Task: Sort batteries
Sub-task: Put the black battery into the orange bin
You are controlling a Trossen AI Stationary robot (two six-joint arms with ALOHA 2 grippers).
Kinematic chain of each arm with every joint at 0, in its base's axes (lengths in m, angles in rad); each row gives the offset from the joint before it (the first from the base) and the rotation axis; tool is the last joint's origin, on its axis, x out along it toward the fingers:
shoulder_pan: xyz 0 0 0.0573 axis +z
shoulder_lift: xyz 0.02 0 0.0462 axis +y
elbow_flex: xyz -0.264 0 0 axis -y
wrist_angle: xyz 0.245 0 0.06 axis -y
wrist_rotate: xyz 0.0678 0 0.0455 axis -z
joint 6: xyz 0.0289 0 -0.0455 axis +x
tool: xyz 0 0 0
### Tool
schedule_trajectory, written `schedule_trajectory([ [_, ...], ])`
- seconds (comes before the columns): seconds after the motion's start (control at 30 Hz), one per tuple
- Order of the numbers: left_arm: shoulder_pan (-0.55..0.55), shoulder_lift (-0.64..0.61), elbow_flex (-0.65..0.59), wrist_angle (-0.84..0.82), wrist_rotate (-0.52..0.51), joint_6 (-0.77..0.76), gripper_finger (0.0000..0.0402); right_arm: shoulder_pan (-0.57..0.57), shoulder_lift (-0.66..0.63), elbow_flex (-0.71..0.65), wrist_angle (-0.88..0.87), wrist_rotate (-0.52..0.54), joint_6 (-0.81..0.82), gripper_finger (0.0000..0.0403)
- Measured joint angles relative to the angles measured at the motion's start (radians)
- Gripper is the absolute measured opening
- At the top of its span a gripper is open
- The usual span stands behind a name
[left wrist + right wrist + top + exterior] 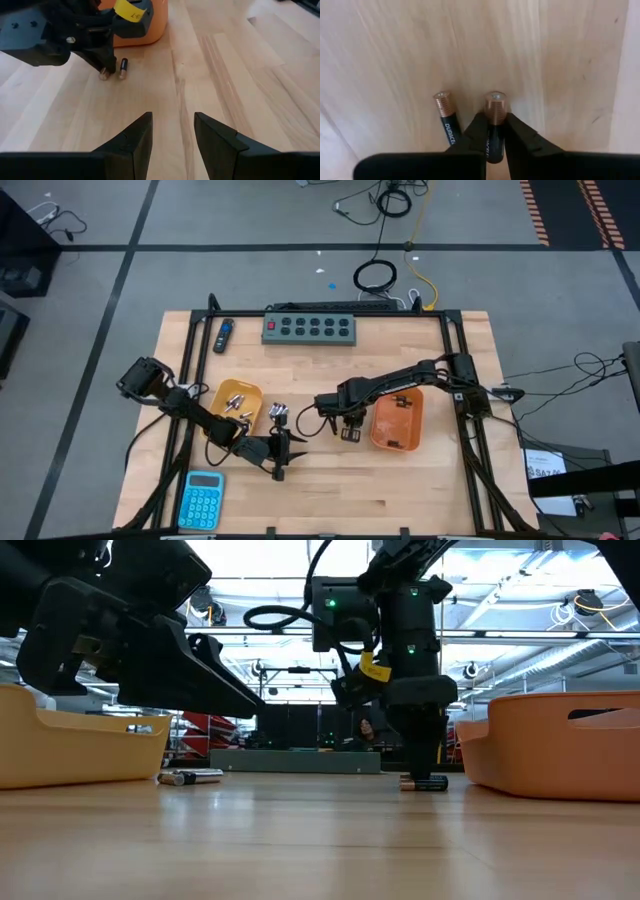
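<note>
The right pincer (492,135) is closed on a battery (495,117), a small black cell with a copper end, gripped between its two dark fingers (525,137) low in the right wrist frame. Just beside it a second cell (446,117) of the same kind lies on the table (400,490), apart from the fingers; its label reads Duracell. In the high view this pair sits at centre frame, next to the orange bin (398,420). The left pincer (172,132) hangs over bare wood at lower centre of the high view, its fingers parted with nothing between them.

The yellow bin (236,408) at left centre holds several silvery cells, too small to count. A few more cells (190,777) lie on the wood beside it in the low view.

The table is pale wood planks. Toward the upper edge lie one grey switch box (310,328) and one blue-and-black stick (224,335); one blue calculator (202,500) sits lower left. Beyond is grey floor with cables.
</note>
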Motion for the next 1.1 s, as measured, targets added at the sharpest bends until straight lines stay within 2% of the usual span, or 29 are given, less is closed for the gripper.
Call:
schedule_trajectory([
  [0.1, -0.015, -0.001, 0.0, -0.003, -0.033, 0.028, 0.0155, 0.001, -0.007, 0.026, -0.017, 0.054, -0.015, 0.0021],
  [0.2, -0.029, -0.043, 0.0, -0.063, -0.107, 0.053, 0.0155, 0.01, -0.077, 0.042, -0.037, 0.183, -0.01, 0.0021],
  [0.3, -0.013, -0.16, 0.0, -0.222, -0.155, 0.005, 0.0155, 0.049, -0.204, 0.04, -0.045, 0.313, 0.039, 0.0021],
  [0.37, 0.005, -0.25, 0.0, -0.327, -0.154, -0.052, 0.0155, 0.093, -0.275, 0.008, -0.051, 0.396, 0.096, 0.0021],
  [0.47, 0.036, -0.361, 0.0, -0.453, -0.126, -0.127, 0.0155, 0.164, -0.377, -0.061, -0.05, 0.457, 0.202, 0.0021],
  [0.57, 0.072, -0.417, 0.0, -0.561, -0.105, -0.186, 0.0155, 0.229, -0.458, -0.166, -0.058, 0.46, 0.339, 0.0021],
  [0.67, 0.106, -0.418, 0.0, -0.623, -0.075, -0.219, 0.0155, 0.287, -0.508, -0.288, -0.056, 0.441, 0.463, 0.0021],
  [0.83, 0.158, -0.372, -0.001, -0.634, 0.084, -0.267, 0.0155, 0.322, -0.574, -0.433, -0.027, 0.374, 0.583, 0.0025],
  [1.03, 0.215, -0.329, -0.001, -0.653, 0.181, -0.293, 0.0155, 0.322, -0.578, -0.505, -0.007, 0.283, 0.623, 0.0075],
  [1.1, 0.229, -0.319, -0.001, -0.662, 0.196, -0.289, 0.0155, 0.323, -0.578, -0.51, -0.001, 0.286, 0.619, 0.0097],
])
